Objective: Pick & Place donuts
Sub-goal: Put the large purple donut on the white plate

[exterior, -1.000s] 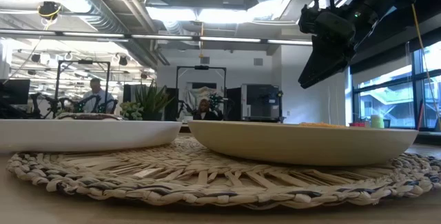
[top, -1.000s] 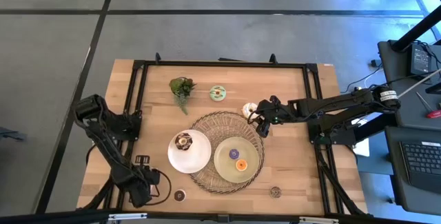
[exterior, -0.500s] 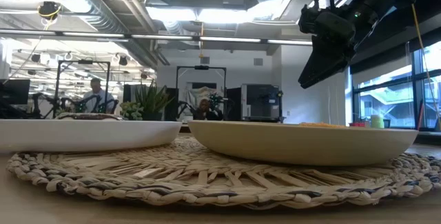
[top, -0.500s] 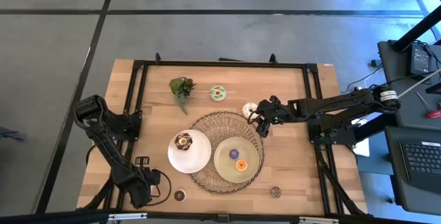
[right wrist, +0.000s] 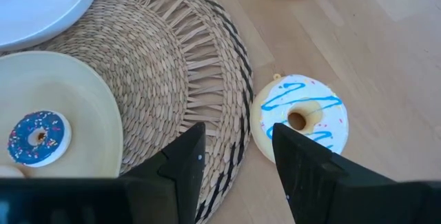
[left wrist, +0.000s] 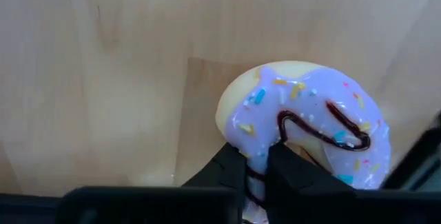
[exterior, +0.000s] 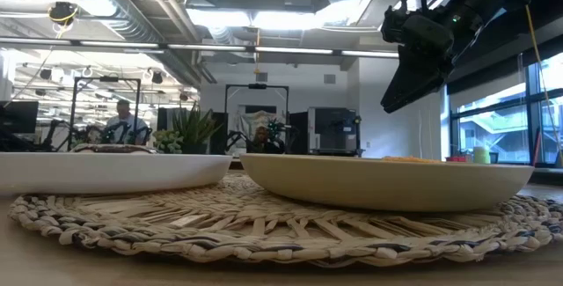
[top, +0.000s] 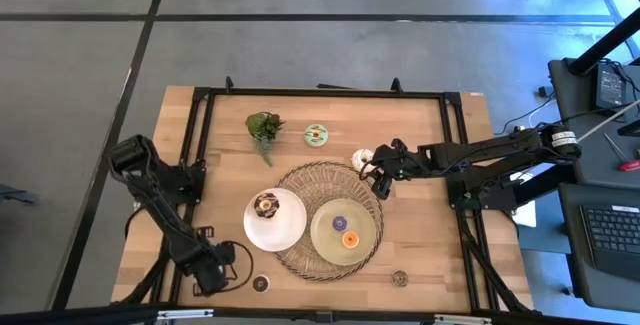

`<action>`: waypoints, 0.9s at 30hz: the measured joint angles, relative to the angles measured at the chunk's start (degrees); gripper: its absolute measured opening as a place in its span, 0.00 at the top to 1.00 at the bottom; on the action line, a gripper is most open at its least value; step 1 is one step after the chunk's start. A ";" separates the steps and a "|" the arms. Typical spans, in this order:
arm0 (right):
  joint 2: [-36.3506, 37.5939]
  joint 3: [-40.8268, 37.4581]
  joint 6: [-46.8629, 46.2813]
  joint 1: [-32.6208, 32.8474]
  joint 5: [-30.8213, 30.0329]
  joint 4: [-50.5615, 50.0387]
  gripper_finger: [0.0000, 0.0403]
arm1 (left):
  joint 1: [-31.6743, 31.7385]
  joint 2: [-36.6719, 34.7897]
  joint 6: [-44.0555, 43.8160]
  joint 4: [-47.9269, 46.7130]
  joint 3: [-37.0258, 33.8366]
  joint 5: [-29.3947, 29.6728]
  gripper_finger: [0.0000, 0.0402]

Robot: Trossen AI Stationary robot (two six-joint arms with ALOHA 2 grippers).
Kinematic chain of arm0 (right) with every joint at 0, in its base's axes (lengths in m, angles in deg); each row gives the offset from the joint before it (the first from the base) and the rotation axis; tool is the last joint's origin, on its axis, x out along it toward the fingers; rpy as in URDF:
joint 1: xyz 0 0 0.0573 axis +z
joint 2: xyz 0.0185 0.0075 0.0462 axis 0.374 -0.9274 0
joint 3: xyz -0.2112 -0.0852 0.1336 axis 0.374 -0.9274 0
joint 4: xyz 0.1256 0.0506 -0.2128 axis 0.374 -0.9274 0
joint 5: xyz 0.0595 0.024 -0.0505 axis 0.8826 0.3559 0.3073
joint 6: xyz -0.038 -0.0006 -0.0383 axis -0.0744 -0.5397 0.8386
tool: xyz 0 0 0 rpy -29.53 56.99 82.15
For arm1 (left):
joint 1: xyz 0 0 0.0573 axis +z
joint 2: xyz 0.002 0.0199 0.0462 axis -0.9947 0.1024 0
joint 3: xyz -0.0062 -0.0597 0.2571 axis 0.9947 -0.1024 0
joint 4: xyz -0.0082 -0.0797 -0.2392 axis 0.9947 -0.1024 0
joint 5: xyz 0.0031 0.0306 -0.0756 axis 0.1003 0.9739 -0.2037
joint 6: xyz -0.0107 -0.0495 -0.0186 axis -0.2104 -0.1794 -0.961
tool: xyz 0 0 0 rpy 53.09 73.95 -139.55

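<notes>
The right claw hangs spread just beside the cream donut with blue squiggles, which lies on the tabletop touching the woven mat's edge; likely it is lined up to straddle that ring and carry it to a plate; the pale-green plate already holds a blue sprinkled donut, and the high view shows an orange one beside it; the white plate bears a brown donut; the left claw, low at the near left corner, pinches a purple donut through its hole, just over the wood; a mint donut lies near the sprig; no writing or brand is legible.
</notes>
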 joint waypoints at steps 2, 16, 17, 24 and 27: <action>0.00 0.00 0.08 0.00 0.00 0.00 0.58 | 1.05 -1.44 -0.64 -0.16 0.00 0.48 0.96; -0.02 0.00 1.48 -0.01 -0.02 0.00 0.58 | 14.12 -14.56 -11.31 0.59 0.00 26.78 0.94; -0.02 0.00 1.48 -0.01 -0.01 0.00 0.58 | 15.85 -14.48 -8.37 2.35 0.00 26.27 0.94; -0.02 0.00 1.48 -0.01 -0.01 -0.02 0.58 | 29.50 -11.51 -0.24 10.65 0.00 22.17 0.94; -0.02 0.00 1.48 -0.02 -0.01 -0.02 0.58 | 33.19 -10.75 2.03 12.33 0.00 20.67 0.94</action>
